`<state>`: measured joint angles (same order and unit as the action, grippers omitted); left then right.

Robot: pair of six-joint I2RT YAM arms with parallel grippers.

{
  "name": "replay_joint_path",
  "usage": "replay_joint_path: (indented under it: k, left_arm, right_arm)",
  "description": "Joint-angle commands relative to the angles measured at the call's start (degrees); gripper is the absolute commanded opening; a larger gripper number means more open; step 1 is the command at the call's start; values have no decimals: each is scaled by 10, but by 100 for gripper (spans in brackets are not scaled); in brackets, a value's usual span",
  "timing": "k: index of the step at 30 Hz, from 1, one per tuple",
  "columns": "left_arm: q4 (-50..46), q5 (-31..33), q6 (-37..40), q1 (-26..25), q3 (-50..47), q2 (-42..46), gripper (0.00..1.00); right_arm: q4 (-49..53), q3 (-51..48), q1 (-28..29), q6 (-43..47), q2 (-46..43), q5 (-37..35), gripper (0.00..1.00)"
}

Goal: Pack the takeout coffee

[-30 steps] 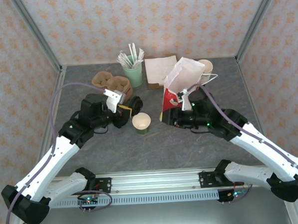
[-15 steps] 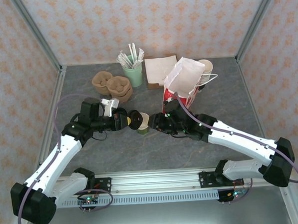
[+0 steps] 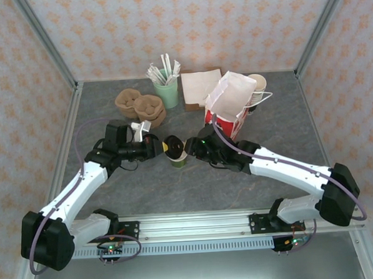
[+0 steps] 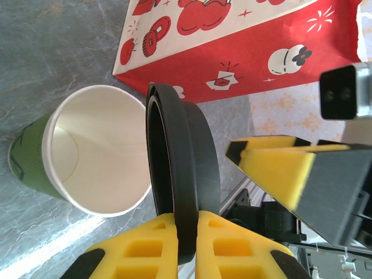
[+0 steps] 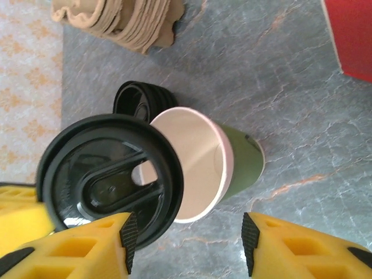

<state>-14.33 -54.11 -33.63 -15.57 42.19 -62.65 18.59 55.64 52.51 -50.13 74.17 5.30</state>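
Left fingers: the left gripper (image 4: 186, 225) is clamped on the rim of the lid (image 4: 181, 174). The yellow pads (image 4: 156, 241) press it from both sides.
Lid: black and round, held on edge with its hollow side towards the cup (image 4: 96, 150). It sits right at the cup's rim, but whether they touch I cannot tell.
Right fingers: the right gripper (image 5: 187, 230) has its jaws standing well apart with nothing between them. The cup lies just ahead of the gap.
Cup: dark green outside and white inside, with an open mouth. It stands upright on the table (image 3: 177, 193) between the two grippers, near the middle.
Overhead: the left gripper (image 3: 157, 145) and right gripper (image 3: 192, 148) come in from opposite sides. The lid (image 3: 172, 144) and cup (image 3: 177, 159) are between them.
Edges: the bag (image 3: 231, 106) stands open-topped just behind the right gripper. A low pile of lids (image 5: 138, 99) lies near the cup, behind it.
Back row: cardboard trays (image 3: 141, 104), a pale green holder of sticks (image 3: 167, 90), napkins (image 3: 199, 85) and a stack of cups (image 3: 257, 82) behind the bag.
Open room: bare grey table lies in front of the cup, towards the arm bases, and to the far left and right.
Writing: none is readable. The bag is red and white, printed with coins, clouds and a round white figure with a bow. The cup's side carries a dark line drawing.
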Motion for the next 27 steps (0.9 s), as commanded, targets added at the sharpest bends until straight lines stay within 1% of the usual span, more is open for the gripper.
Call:
replay_joint_path:
  k: [1, 5, 8, 11, 18, 23, 26, 27]
  left_arm:
    - [37, -34, -11, 11, -23, -8, 12]
    - [45, -34, -13, 19, -28, -13, 12]
    - [58, -34, -19, 22, -33, -22, 12]
    - [84, -35, -33, 22, -45, -28, 12]
    - [93, -29, -42, 22, -55, -33, 13]
    - [119, -19, -71, 22, -69, -37, 16]
    - [124, -19, -76, 22, -70, -40, 21]
    - [122, -20, -76, 22, -69, -39, 22]
  right_arm:
    - [-24, -6, -8, 14, 21, -12, 53]
    - [-41, -1, -12, 23, 38, 9, 53]
    - [-46, -1, -12, 33, 49, -1, 53]
    - [-56, -2, -17, 37, 62, 3, 55]
    - [-92, -11, -25, 31, 79, 25, 59]
    - [-97, -11, -35, 30, 93, 40, 60]
    - [-109, -14, -40, 26, 96, 50, 60]
    - [-112, -14, -41, 26, 98, 52, 60]
